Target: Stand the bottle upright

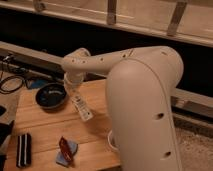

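The small white bottle (pixel 82 108), with a dark-printed label, hangs tilted just above the wooden table (pixel 45 125), its lower end pointing right and toward the front. My gripper (pixel 74 94) is at the bottle's upper end, below the white wrist, and is shut on it. The fingers are mostly hidden by the wrist. My large white arm (pixel 142 100) fills the right side of the view.
A dark bowl (pixel 51 96) sits just left of the bottle, with a blue object (pixel 37 84) behind it. A black striped item (pixel 22 149) and a red-brown packet on a blue sponge (pixel 66 150) lie at the front. A translucent white cup (pixel 111 140) peeks from behind my arm. Cables (pixel 10 82) lie at the left.
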Controlling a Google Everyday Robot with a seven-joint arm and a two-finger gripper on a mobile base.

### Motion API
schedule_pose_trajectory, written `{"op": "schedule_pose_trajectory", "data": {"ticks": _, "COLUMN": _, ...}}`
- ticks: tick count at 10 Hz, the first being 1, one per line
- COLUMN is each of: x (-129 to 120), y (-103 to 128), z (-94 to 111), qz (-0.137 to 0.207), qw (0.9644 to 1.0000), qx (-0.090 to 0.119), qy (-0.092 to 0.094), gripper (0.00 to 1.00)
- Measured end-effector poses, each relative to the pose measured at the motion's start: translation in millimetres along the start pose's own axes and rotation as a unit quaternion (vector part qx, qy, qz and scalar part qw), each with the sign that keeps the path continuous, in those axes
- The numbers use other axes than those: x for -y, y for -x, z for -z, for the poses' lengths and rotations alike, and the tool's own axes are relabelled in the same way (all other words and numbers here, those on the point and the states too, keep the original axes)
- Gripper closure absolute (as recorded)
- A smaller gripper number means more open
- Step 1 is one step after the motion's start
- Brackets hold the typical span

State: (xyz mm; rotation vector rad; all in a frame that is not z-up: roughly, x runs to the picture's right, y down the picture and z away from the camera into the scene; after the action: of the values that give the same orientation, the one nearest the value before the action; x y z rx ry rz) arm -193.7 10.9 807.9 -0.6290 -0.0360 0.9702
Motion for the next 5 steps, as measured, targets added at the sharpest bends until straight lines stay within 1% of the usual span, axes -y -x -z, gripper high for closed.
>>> {"op": "schedule_pose_trajectory", "data": {"ticks": 1, "x": -3.1, "y": 3.3, "z": -2.8, "qz": 0.003, "qw": 1.0000, "qx": 0.001, "qy": 0.002, "gripper": 1.00}}
{"op": "schedule_pose_trajectory", "data": {"ticks": 2, "x": -6.0, "y": 4.2, "z": -1.4, "qz": 0.004, "qw": 1.0000, "qx": 0.002, "qy": -0.007, "gripper": 1.00}}
{"op": "schedule_pose_trajectory", "data": {"ticks": 3, "x": -2.0, "y": 7.3, "z": 8.3, "qz": 0.007, "qw": 0.9992, "qx": 0.018, "qy": -0.035, "gripper": 1.00}}
{"op": "schedule_pose_trajectory", "data": {"ticks": 4, "x": 3.5, "y": 11.0, "z": 18.1, "qz": 0.008, "qw": 0.9980, "qx": 0.029, "qy": -0.056, "gripper": 1.00}}
{"op": "schedule_pose_trajectory", "data": {"ticks": 5, "x": 8.1, "y": 14.8, "z": 24.0, "qz": 0.009, "qw": 0.9966, "qx": 0.040, "qy": -0.071, "gripper": 1.00}}
